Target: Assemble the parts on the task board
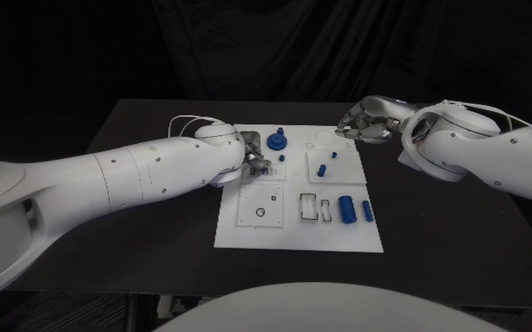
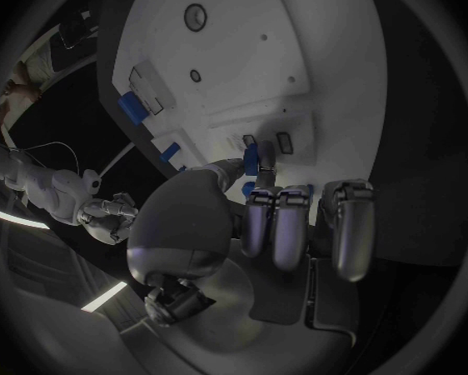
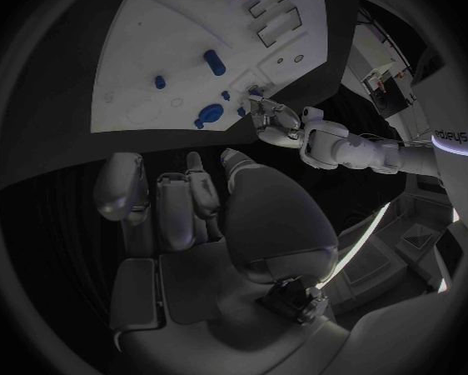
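The white task board (image 1: 253,228) lies mid-table. My left hand (image 1: 257,159) sits over the board's left edge, and in the left wrist view it (image 2: 266,217) pinches a small blue part (image 2: 251,158) between thumb and a finger, just above two small slots (image 2: 283,142). My right hand (image 1: 366,126) hovers off the board's far right corner with its fingers (image 3: 161,200) curled in and nothing in them. On the board stand a round blue piece with a peg (image 1: 277,142) and a blue peg (image 1: 321,169). A blue cylinder (image 1: 347,209) and a smaller one (image 1: 367,210) lie nearer me.
The black table (image 1: 443,224) spreads on both sides of the board. Rectangular recesses (image 1: 309,205) and a round hole (image 1: 261,211) mark the board's near half. A dark curtain hangs behind the table.
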